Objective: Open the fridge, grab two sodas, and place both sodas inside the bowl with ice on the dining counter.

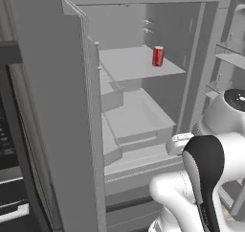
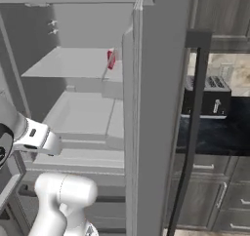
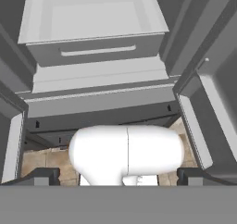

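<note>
The fridge [image 1: 139, 73] stands open, both doors swung wide, so the opening step looks done and the step in hand is the reach for the first soda. Going left to right in the left base view: the left door [image 1: 52, 106] fills the near side, then come the white shelves and a drawer [image 1: 139, 118], then the red can [image 1: 158, 56] upright on the upper shelf toward its right end, and last the white arm folded low at the lower right.

In the hand view the gripper [image 3: 118, 174] has its jaws spread as wide as they go, with nothing between them; one dark fingertip [image 3: 44, 174] sits at each side of the bottom. The hand looks steeply downward at the drawer front [image 3: 97, 49] and the fridge's lower sill, so the can lies well above the gripper and farther in. The dark bottle cannot be made out on any shelf.

The next move, as I judge it, calls for raising the hand to shelf height, levelling it and bringing the spread jaws around the can's sides without tipping it. In the right base view the can [image 2: 111, 59] is partly hidden by the right door's [image 2: 156, 108] edge.
</note>
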